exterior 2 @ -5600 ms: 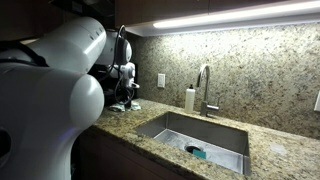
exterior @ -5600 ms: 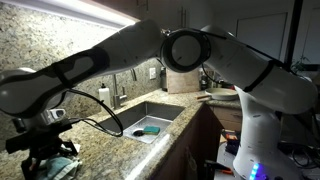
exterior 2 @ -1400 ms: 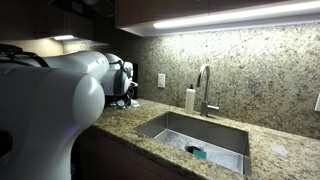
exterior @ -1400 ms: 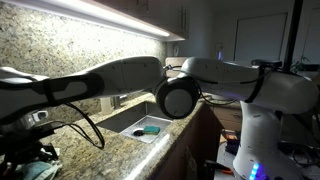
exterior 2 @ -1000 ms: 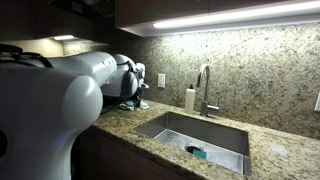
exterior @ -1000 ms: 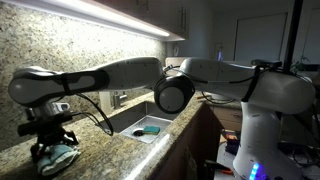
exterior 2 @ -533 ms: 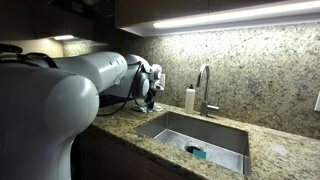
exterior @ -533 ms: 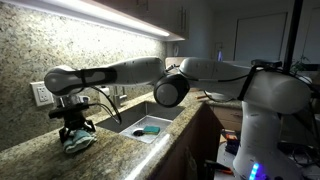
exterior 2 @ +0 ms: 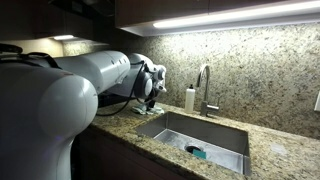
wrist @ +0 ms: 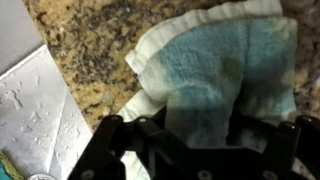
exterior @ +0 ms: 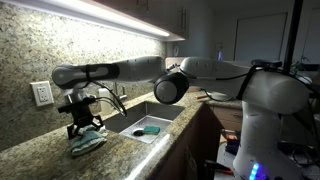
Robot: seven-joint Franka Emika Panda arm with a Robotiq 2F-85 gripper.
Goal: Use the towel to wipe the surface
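A light blue and white towel (exterior: 87,142) lies bunched on the speckled granite counter (exterior: 40,160), just beside the sink. My gripper (exterior: 85,129) points down at a slant and is opening at the towel, just above the counter. In the wrist view the towel (wrist: 215,75) fills the upper middle, its cloth loose between the black fingers (wrist: 200,135). In an exterior view the gripper (exterior 2: 148,103) shows behind the big white arm; the towel there is partly hidden.
The steel sink (exterior: 150,120) opens right next to the towel, with a teal item (exterior: 151,130) in its basin; its edge shows in the wrist view (wrist: 35,110). A faucet (exterior 2: 205,85) and soap bottle (exterior 2: 189,99) stand behind the sink. A wall outlet (exterior: 42,94) is nearby.
My gripper has dragged the towel along the counter towards the sink, from a short way off to right beside the basin.
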